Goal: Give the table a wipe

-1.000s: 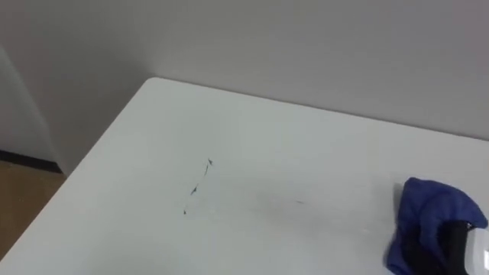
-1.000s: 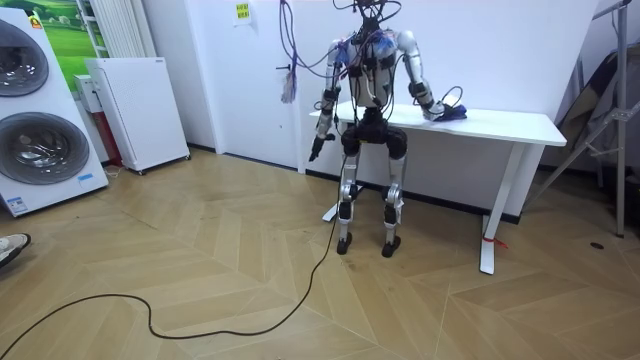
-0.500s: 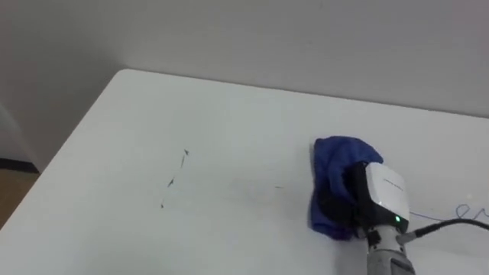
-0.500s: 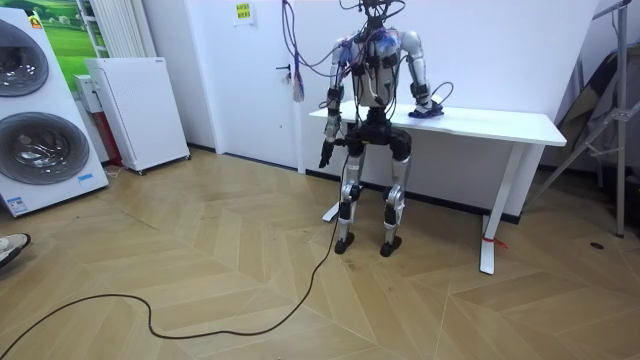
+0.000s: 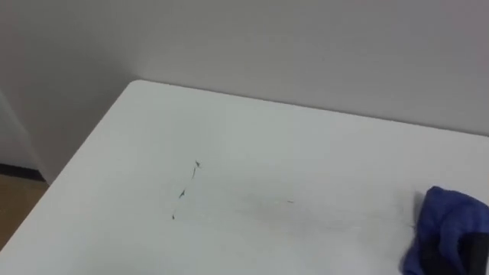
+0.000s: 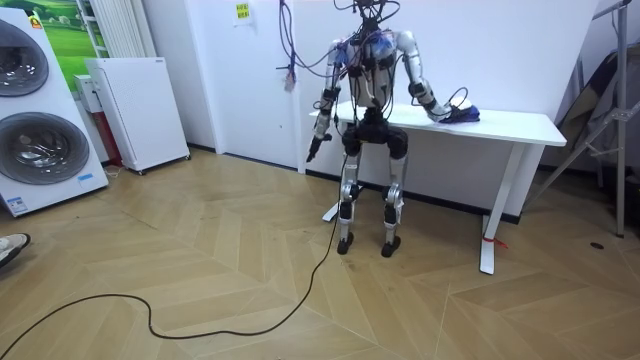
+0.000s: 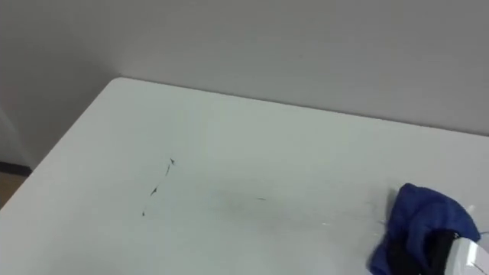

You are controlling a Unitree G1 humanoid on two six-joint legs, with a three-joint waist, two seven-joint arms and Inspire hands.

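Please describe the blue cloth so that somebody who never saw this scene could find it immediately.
Look at the white table before the pale wall, and go to its right part. There lies a crumpled deep-blue cloth, at the robot's right hand. It is the sole coloured thing there; the dark marks to its left are tiny specks.

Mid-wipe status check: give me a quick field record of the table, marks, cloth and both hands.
table: white, set against the wall
marks: small dark specks in a short line on the left part of the tabletop
cloth: blue, bunched, on the tabletop at the right, well apart from the marks
right hand: on the cloth
left hand: hanging beside the hip, off the table
robot: standing at the table
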